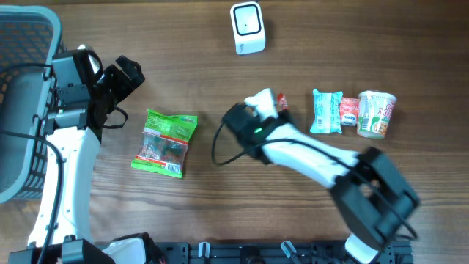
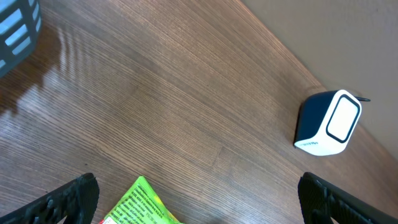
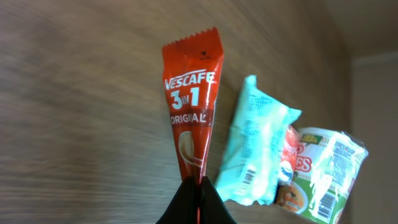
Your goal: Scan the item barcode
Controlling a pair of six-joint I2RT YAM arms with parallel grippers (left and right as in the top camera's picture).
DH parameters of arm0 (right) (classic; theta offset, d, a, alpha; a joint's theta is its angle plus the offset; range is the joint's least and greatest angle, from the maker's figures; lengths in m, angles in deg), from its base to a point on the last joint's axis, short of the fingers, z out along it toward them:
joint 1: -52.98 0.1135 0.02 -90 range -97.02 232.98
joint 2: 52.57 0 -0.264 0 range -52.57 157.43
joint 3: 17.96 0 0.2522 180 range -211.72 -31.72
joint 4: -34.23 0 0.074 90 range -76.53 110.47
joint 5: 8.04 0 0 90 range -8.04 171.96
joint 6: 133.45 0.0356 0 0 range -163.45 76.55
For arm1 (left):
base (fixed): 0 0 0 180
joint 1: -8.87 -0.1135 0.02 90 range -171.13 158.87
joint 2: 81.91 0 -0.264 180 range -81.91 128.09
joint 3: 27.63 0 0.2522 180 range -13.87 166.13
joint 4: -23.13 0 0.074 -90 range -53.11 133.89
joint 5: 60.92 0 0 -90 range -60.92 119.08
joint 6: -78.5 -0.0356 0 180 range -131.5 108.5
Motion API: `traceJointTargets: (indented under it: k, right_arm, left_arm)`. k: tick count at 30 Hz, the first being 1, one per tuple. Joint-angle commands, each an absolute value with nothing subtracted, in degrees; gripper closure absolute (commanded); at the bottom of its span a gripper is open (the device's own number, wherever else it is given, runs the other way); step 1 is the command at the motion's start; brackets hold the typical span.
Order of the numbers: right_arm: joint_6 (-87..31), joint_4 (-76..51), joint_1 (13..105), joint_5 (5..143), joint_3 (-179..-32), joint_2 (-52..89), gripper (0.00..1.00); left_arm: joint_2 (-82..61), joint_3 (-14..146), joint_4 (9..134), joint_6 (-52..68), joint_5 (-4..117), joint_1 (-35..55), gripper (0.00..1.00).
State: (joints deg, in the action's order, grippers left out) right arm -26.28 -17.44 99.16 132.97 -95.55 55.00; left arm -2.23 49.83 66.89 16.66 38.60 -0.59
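Seen from overhead: at the left edge of the desk (image 1: 183,66), a blue-grey slatted basket (image 1: 29,44), partly under the left arm (image 1: 73,147), contents not discernible. Left jaws spread wide just beside the basket, gripping nothing. Nearer mid-desk, a green snack packet (image 1: 165,143) lying flat, well apart from the white barcode scanner (image 1: 247,28) at the far edge. Right jaws clenched on a red Nescafé 3-in-1 sachet (image 1: 281,101), near the scanner but apart from it. To the right, in a touching row: teal packet (image 1: 326,111), small red-and-white packet (image 1: 349,112), noodle cup (image 1: 377,114) on its side. From the left wrist: released fingers (image 2: 68,199) at both lower corners, the green packet's corner between them, scanner at right, basket corner upper left. From the right wrist: sachet pinched at its narrow end, print facing the camera, teal packet just beside it, barcode showing.
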Motion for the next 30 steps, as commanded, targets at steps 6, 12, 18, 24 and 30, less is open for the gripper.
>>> traceJointTargets:
  k: [6, 12, 18, 24, 30]
  right_arm:
    - [-25.5, -10.3, 105.7, 129.5, -94.9, 64.5, 0.96]
    - [-28.4, -9.2, 105.9, 115.5, -96.3, 64.4, 0.85]
    - [-31.7, -11.1, 104.4, 104.3, -98.2, 54.6, 0.61]
    - [-31.8, -22.1, 86.5, 79.2, -98.0, 43.5, 0.71]
    - [-32.5, -22.0, 82.2, 73.7, -92.2, 44.7, 0.90]
  left_arm:
    - [-2.5, 49.9, 66.8, 16.4, 38.8, -0.7, 0.00]
    - [-2.5, 49.9, 66.8, 16.4, 38.9, -0.7, 0.00]
    - [-2.5, 49.9, 66.8, 16.4, 38.8, -0.7, 0.00]
    - [-2.5, 49.9, 66.8, 16.4, 38.9, -0.7, 0.00]
    - [-2.5, 49.9, 66.8, 16.4, 38.9, -0.7, 0.00]
